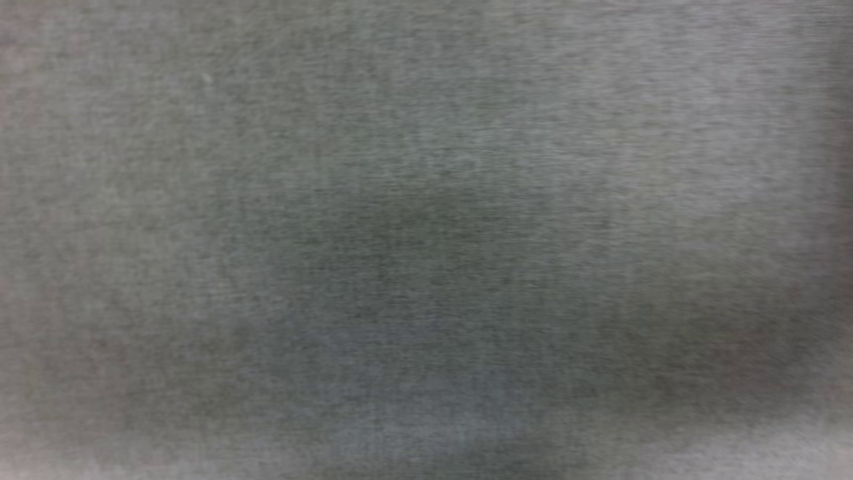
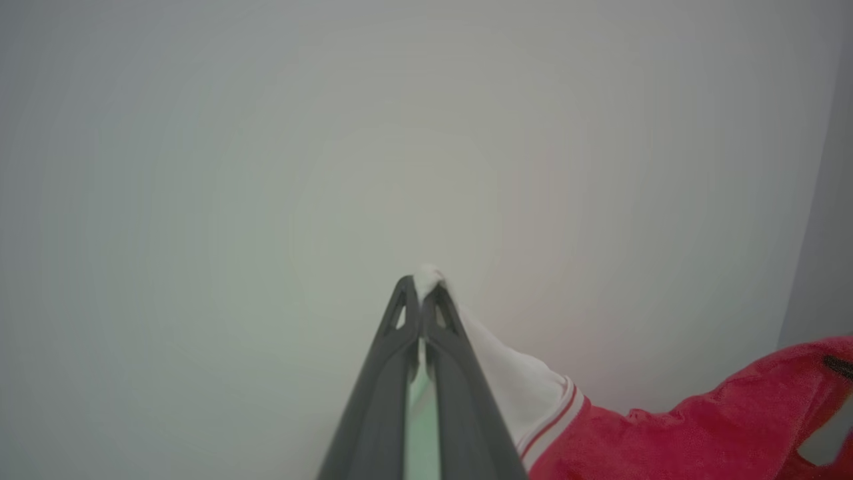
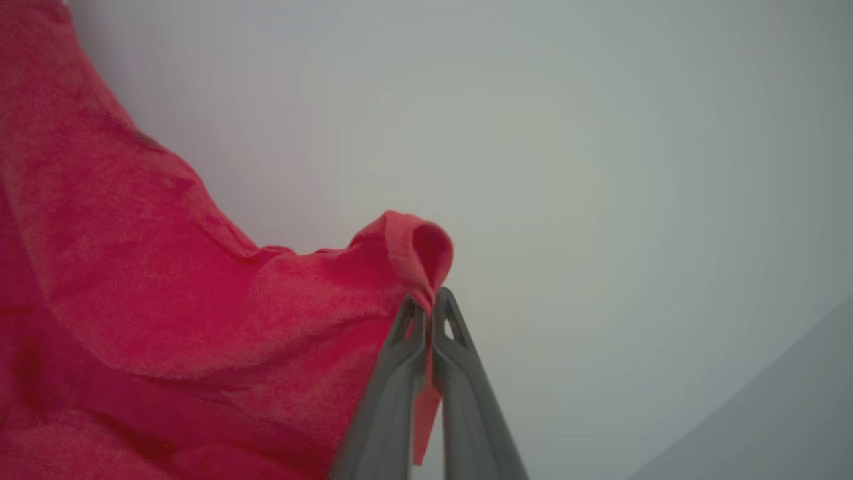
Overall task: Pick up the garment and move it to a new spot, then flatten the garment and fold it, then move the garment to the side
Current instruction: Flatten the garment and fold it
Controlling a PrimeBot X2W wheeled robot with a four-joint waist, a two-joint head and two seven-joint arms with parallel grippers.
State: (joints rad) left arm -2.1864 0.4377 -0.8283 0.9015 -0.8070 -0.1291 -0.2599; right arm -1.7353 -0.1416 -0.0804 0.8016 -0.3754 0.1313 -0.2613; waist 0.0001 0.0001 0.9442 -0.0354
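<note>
left tool (image 2: 421, 288): closed, pinching garment (image 2: 733, 420) at its white sleeve tip; striped trim just behind | right tool (image 3: 430, 303): closed, pinching a red fold of garment edge | garment: held by both tools; pale plain backdrop | head view: blurred grey; cannot tell

— Where does the head camera face?
— Very near a blurred grey surface (image 1: 426, 200).
— The wrists?
— Each looks along its pincer: the left pincer (image 2: 421, 283) has the garment (image 2: 700, 420) at that view's right, the right pincer (image 3: 430, 303) at its left. Both share it.
</note>
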